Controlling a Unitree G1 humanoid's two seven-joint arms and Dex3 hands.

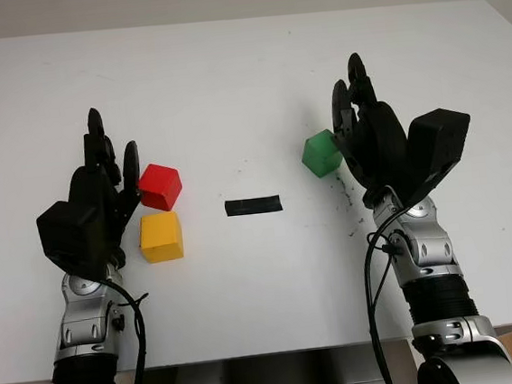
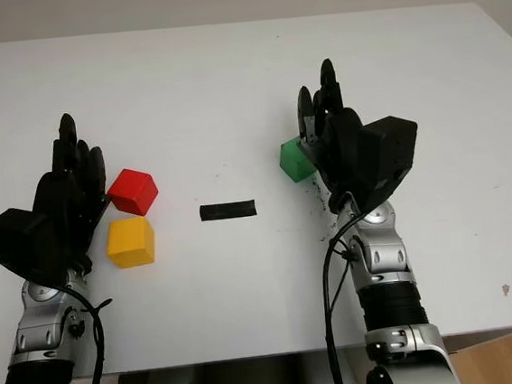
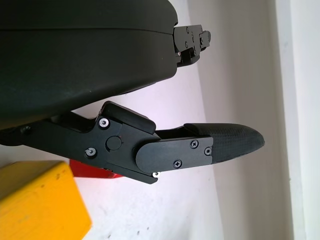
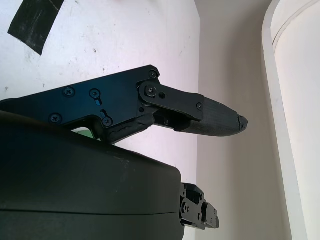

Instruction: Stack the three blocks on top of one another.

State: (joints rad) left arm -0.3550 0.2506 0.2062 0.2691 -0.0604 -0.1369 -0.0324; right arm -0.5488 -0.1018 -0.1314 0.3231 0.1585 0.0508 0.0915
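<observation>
Red block (image 1: 160, 186) and yellow block (image 1: 160, 237) touch, just beside the open left hand (image 1: 102, 190). Green block (image 1: 321, 153) lies near the open right hand (image 1: 370, 136); nothing held. Blocks appear light, rigid, smooth: grip opposite flat faces.

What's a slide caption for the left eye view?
Open left hand beside red block and yellow block; open right hand beside green block.

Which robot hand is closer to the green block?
The right hand. It is open, right beside the small green cube block. The left hand, also open, sits far across the white table, next to the red cube block.
</observation>
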